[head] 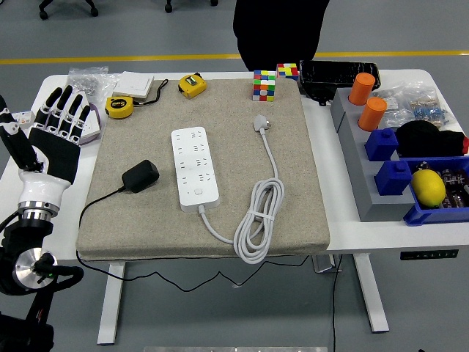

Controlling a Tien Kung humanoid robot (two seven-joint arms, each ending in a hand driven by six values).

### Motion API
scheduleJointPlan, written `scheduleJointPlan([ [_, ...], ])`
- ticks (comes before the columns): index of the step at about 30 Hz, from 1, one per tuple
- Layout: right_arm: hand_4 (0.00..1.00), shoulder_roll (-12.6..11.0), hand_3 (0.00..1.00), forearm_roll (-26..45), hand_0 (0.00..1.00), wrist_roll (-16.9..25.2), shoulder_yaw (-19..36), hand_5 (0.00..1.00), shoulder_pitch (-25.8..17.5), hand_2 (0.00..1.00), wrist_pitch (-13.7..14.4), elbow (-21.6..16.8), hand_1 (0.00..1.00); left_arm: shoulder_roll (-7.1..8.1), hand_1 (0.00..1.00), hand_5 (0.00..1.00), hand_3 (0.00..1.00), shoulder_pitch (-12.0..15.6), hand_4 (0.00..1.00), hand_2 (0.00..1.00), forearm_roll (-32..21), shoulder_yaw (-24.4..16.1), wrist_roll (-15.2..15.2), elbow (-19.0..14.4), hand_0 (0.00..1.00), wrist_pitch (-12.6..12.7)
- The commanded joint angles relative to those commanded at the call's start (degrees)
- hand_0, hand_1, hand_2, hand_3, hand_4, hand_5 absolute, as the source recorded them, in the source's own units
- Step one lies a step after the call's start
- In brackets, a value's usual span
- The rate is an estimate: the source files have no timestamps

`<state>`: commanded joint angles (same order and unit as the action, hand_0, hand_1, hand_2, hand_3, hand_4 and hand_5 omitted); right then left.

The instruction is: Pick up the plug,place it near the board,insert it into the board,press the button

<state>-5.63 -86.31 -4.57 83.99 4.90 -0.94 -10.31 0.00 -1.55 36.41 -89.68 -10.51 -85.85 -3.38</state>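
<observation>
The white tabletop [344,227] carries a large beige fabric mat [146,220] that covers most of its middle. At the far side a person in dark clothing [278,29] stands behind the edge; no hands of this person are visible. On the right sit grey and blue plastic bins [388,180] with a yellow lemon [429,187] and two orange cylinders [366,101].

The robot's left hand [51,143] is raised over the left edge of the tabletop, palm facing the camera, with its black fingers [64,110] spread straight upward — it holds nothing.

On the mat lies the white rectangular power board [195,169], lengthwise from far to near, with its round button [196,193] near the closer end. Its white cord [256,220] leaves the near end, makes a coiled loop at the right, and runs up to a white plug [261,123], which lies apart from the board.

The small black plug adapter [140,176] rests on the mat just left of the board, well apart from the hand, and its thin black cable goes toward the near edge. Around the mat's far edge — two yellow tape measures [119,107] and two colourful puzzle cubes [264,85].
</observation>
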Motion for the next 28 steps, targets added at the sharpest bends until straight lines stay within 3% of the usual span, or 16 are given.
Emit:
scheduleJointPlan([
  [1,0.998,0.02,0.779,0.02,0.826,-0.01,-0.01,0.955,0.02,0.748,0.0,0.0,0.755,0.0,0.334,0.998,0.63,-0.02,0.998,0.345,0.24,-0.09,-0.03,0.07,0.558,-0.02],
  [6,0.998,0.1,0.779,0.04,0.826,-0.02,0.07,0.955,0.06,0.748,0.02,0.0,0.755,0.0,0.334,0.998,0.63,0.06,0.998,0.345,2.53,-0.35,0.12,0.2,0.558,0.53],
  [7,0.998,0.12,0.779,0.02,0.826,-0.03,0.1,0.955,0.06,0.748,0.02,0.0,0.755,0.0,0.702,0.998,0.548,0.07,0.998,0.509,2.8,-0.41,0.06,0.23,0.998,0.63],
  [12,0.998,0.29,0.779,0.08,0.826,0.05,0.14,0.955,-0.29,0.748,0.01,0.0,0.755,0.0,0.702,0.998,0.548,0.69,0.998,0.509,3.92,-0.49,-0.05,0.39,0.998,0.79],
  [13,0.998,0.29,0.78,0.04,0.826,0.03,0.21,0.955,-0.39,0.748,0.02,0.0,0.755,0.0,0.998,0.998,0.935,0.79,0.998,0.998,4.05,-0.49,-0.03,0.45,0.998,0.87],
  [18,0.998,0.13,0.78,-0.01,0.826,0.0,0.31,0.955,-0.46,0.748,0.04,0.0,0.755,0.0,0.998,0.998,0.935,0.88,0.998,0.998,4.79,-0.58,0.2,0.69,0.998,1.12],
  [19,0.998,0.1,0.779,-0.01,0.826,0.01,0.34,0.955,-0.43,0.748,0.05,0.0,0.755,0.0,0.998,0.887,0.998,0.87,0.998,0.998,5.09,-0.64,0.24,0.66,0.998,1.26],
  [24,0.998,0.07,0.779,-0.01,0.826,0.01,0.43,0.955,-0.45,0.748,0.06,0.0,0.755,0.0,0.998,0.887,0.998,1.02,0.998,0.998,8.26,-0.99,1.26,0.4,0.998,2.11],
  [25,0.998,0.08,0.779,0.02,0.826,0.03,0.46,0.955,-0.48,0.748,0.08,0.0,0.755,0.0,0.992,0.765,0.998,1.12,0.998,0.981,8.95,-1.03,1.45,0.3,0.998,2.24],
  [28,0.998,0.15,0.779,0.04,0.826,0.06,0.53,0.955,-0.62,0.748,0.09,0.0,0.755,0.0,0.992,0.765,0.998,1.38,0.998,0.981,10.74,-1.1,1.9,0.07,0.998,2.53],
])
